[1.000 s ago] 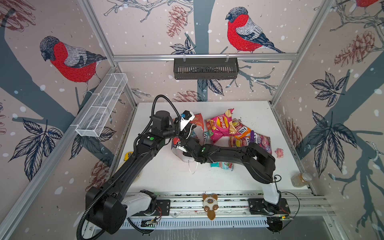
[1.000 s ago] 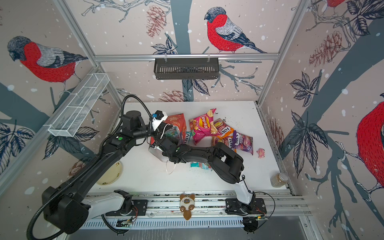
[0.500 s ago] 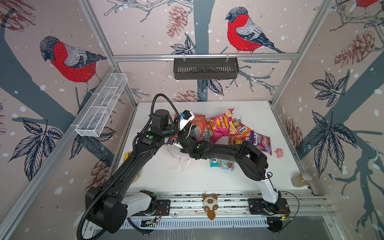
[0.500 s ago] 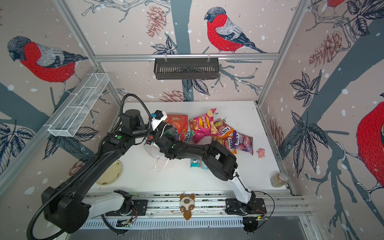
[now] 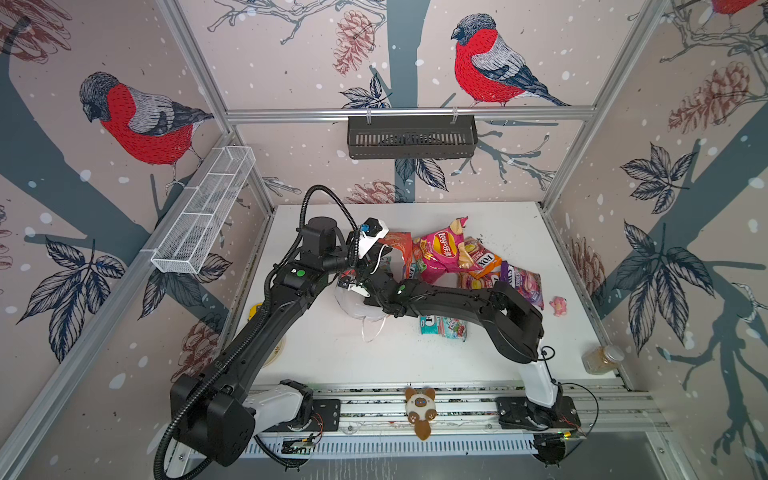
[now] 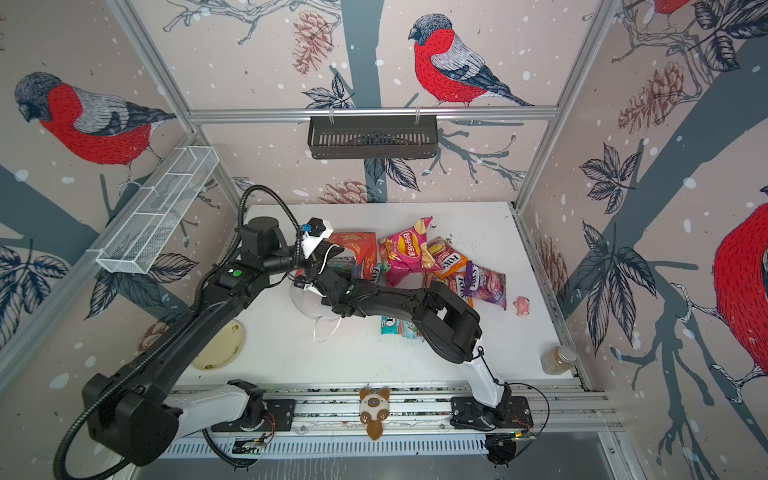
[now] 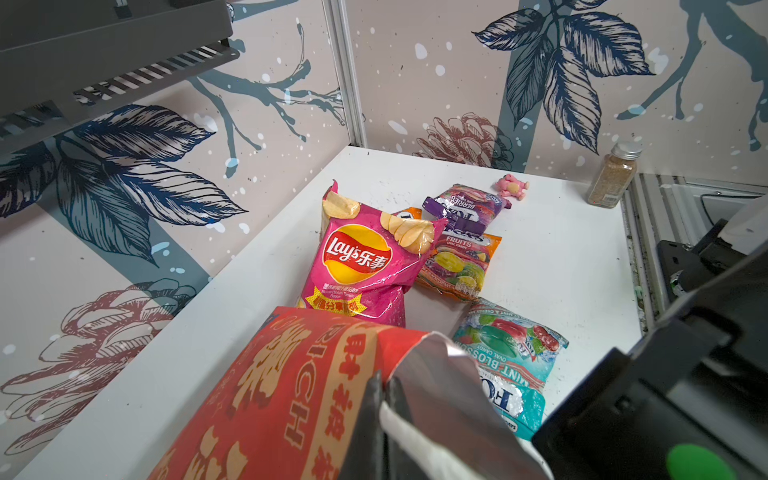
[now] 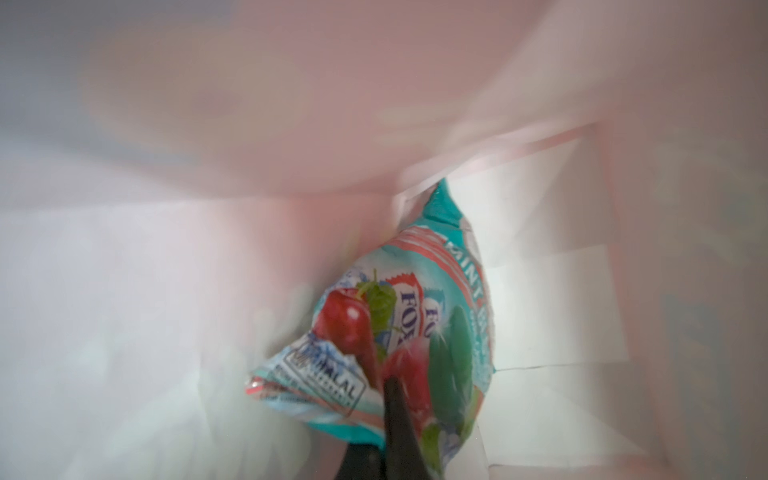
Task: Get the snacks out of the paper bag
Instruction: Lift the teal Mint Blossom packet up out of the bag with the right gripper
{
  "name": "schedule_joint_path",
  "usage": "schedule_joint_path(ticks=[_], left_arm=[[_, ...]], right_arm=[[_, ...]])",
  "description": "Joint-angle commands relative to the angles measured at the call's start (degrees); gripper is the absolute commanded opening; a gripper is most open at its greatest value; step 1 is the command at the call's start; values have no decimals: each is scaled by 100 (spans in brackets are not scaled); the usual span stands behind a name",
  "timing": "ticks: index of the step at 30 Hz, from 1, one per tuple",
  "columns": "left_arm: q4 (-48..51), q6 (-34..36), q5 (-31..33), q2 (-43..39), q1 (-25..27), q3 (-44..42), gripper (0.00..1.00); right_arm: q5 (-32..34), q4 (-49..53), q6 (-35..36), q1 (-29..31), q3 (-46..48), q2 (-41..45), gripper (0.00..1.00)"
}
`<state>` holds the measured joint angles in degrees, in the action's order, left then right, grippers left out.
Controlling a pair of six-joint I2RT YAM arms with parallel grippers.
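Red paper bag (image 7: 291,395) tipped on side on desk (image 7: 561,257), white inside; teal packet (image 8: 415,324) tilted within. Pink chip bag (image 7: 357,266), orange packet (image 7: 457,270), purple packet (image 7: 465,203), second teal packet (image 7: 507,361) clustered beside it.

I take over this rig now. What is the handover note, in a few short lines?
Left gripper: shut on the paper bag rim.
Right gripper: inside the bag, shut on a teal packet.
Done: Lay's bag, orange packet, purple packet and a second teal packet lie on the table.
To do: pull this packet out, then check the bag for more.
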<state>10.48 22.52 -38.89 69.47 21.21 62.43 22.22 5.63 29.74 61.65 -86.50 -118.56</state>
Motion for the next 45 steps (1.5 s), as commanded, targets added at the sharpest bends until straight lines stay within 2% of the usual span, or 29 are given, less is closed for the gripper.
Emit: schedule_joint_path(ticks=[1, 7, 13, 24, 35, 45], left_arm=[[16, 110, 55, 53, -12, 28, 0], [45, 103, 424, 175, -22, 100, 0], [100, 129, 732, 308, -55, 209, 0], [94, 113, 1207, 307, -98, 274, 0], [373, -241, 1735, 600, -117, 629, 0], [518, -555, 2683, 875, -161, 1005, 0]], right_arm=[[-360, -421, -195, 21, 162, 291, 0], [-727, -1099, -226, 76, 1034, 989, 0], [-739, -1676, -157, 137, 1741, 1551, 0], [-429, -1769, -441, 162, 2119, 2153, 0], [-374, -1802, -663, 157, 2173, 2752, 0], [-44, -1861, -687, 170, 2268, 3404, 0]])
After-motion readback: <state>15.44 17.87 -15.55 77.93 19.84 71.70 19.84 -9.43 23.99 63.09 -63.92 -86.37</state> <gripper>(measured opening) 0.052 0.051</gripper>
